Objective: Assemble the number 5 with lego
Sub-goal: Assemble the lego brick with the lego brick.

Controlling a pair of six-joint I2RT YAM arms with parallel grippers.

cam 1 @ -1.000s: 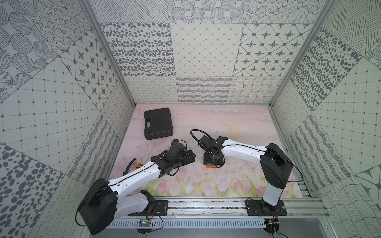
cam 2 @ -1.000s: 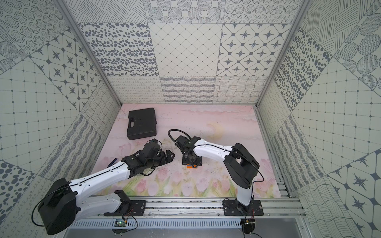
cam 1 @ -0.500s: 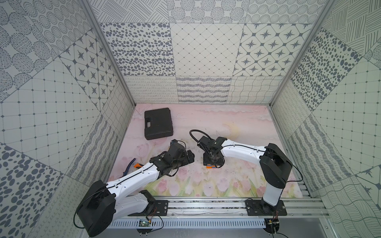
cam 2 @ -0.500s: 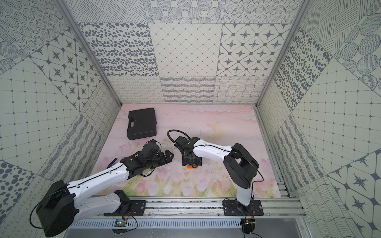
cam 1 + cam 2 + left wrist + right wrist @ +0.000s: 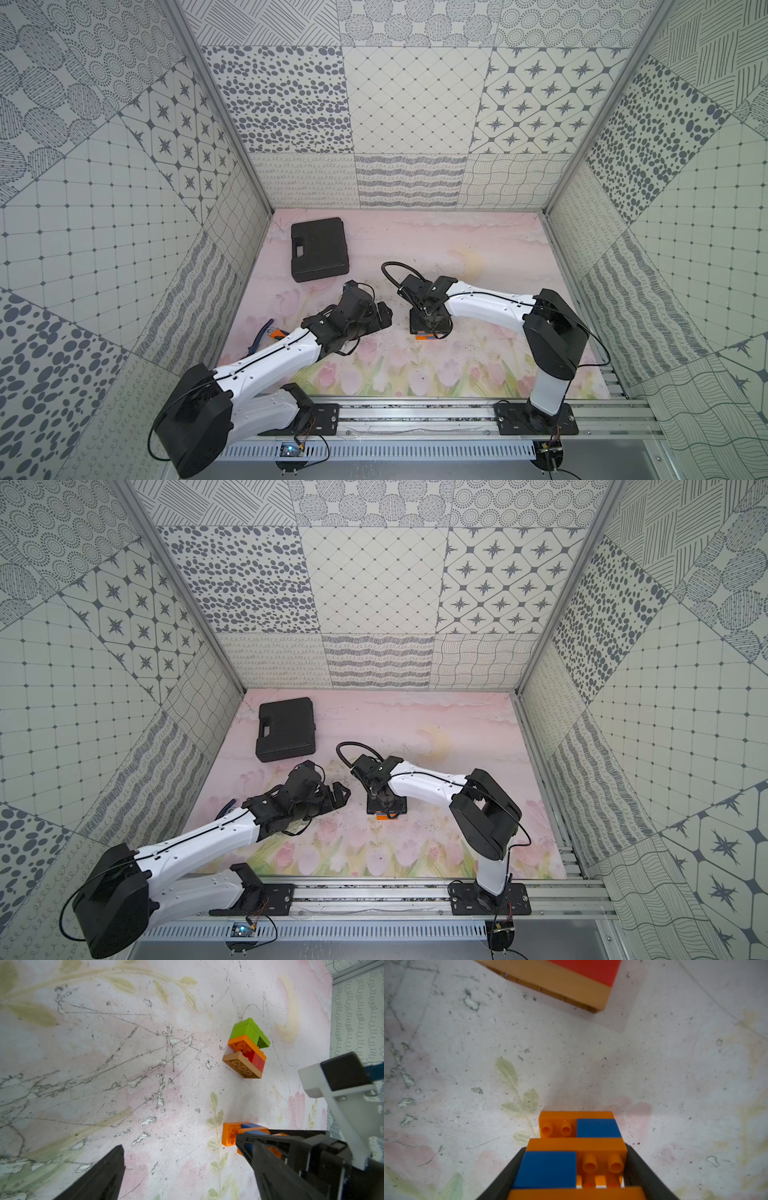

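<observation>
On the floral mat (image 5: 478, 249), the orange-and-blue stack (image 5: 548, 1167) was clamped by its sides in the right gripper (image 5: 575, 1149) — the green-and-red cluster (image 5: 247, 1049) lay near, beyond the stack's free end, the left gripper (image 5: 178, 1141) gaping empty beside it.

A closed black case (image 5: 319, 249) lies on the floral mat (image 5: 457, 374), well apart from a blue-and-orange wrench (image 5: 261, 337).
</observation>
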